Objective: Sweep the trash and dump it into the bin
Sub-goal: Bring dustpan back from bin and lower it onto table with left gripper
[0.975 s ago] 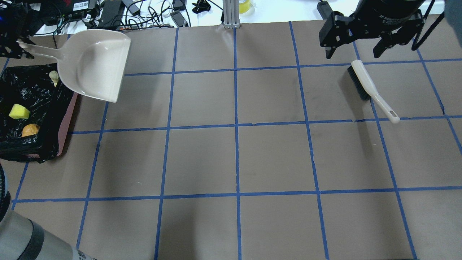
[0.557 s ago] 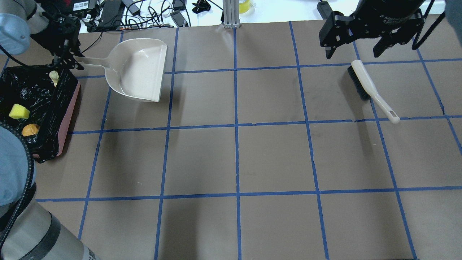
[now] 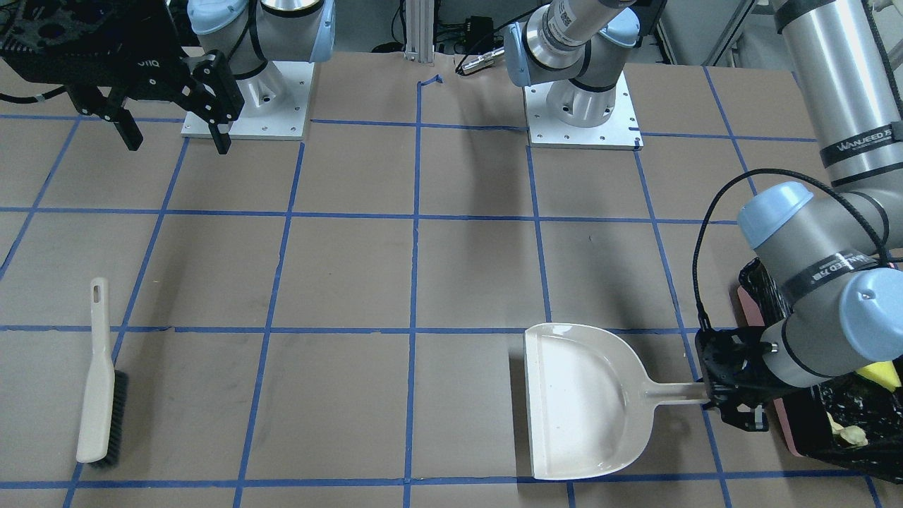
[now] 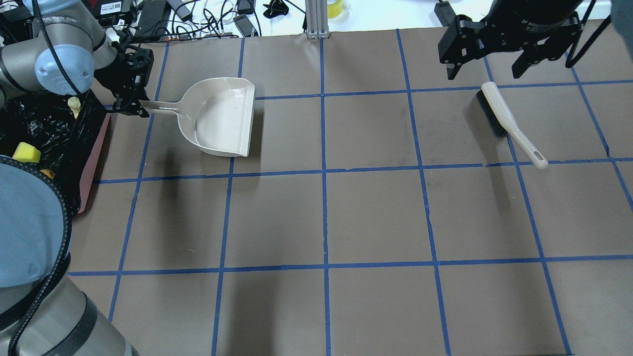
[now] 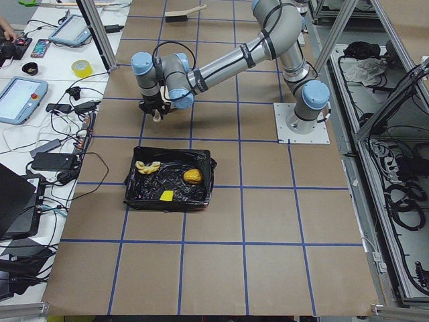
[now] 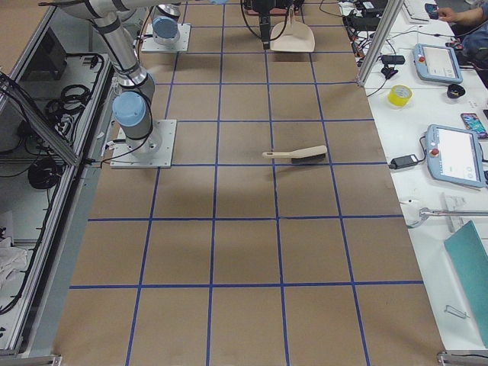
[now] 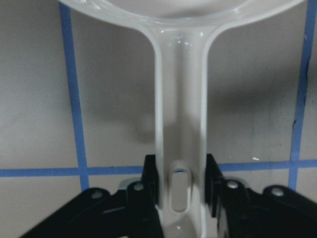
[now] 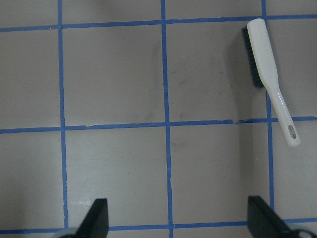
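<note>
Overhead exterior shows the left pincer (image 4: 142, 105) clamped on the end of the cream dustpan's (image 4: 222, 118) handle. The pan is level with its open mouth toward the counter's (image 4: 376, 207) middle; whether it touches the surface cannot be told. Just beside it, at the counter's left edge toward the far corner, sits the pink bin (image 4: 96, 153) with its black liner. Inside lie the trash pieces: bread crescent (image 5: 146, 166), glossy lump (image 5: 192, 176) and yellow sponge wedge (image 5: 167, 195). The right pincer (image 4: 483, 73) hangs spread wide, holding nothing, above the brush (image 4: 499, 116), which lies near the far right corner.
</note>
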Robot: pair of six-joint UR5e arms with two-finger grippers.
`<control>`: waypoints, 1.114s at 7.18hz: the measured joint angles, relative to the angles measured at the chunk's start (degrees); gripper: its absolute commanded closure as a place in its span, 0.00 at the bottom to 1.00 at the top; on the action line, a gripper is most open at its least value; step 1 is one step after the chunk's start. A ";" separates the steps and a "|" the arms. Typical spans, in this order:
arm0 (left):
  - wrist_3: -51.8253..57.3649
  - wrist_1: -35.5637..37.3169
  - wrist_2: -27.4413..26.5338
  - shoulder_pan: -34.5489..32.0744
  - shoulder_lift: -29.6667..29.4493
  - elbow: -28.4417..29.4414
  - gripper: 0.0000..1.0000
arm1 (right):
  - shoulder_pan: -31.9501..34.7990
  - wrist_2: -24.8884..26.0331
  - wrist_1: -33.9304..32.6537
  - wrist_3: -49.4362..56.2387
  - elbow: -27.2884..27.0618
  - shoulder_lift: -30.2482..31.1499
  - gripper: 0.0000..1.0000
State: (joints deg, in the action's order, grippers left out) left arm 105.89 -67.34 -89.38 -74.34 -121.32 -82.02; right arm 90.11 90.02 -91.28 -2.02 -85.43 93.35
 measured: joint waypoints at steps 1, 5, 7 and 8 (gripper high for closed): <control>-1.10 0.54 -0.29 -0.66 0.31 -1.18 0.85 | -0.07 0.00 0.00 0.02 -0.02 -0.01 0.00; -2.26 3.59 -0.31 -1.21 -0.05 -3.70 0.29 | -0.09 0.16 0.10 0.06 -0.08 -0.01 0.00; -2.34 4.33 -0.33 -1.24 -0.01 -4.36 0.20 | -0.10 0.28 0.13 0.09 -0.09 -0.01 0.00; -2.33 4.36 -0.31 -1.24 0.34 -4.32 0.20 | -0.13 0.26 0.16 0.09 -0.12 -0.01 0.00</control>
State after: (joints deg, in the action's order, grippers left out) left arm 103.56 -62.98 -89.69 -75.58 -120.98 -86.34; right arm 89.98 90.29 -91.12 -1.93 -85.55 93.34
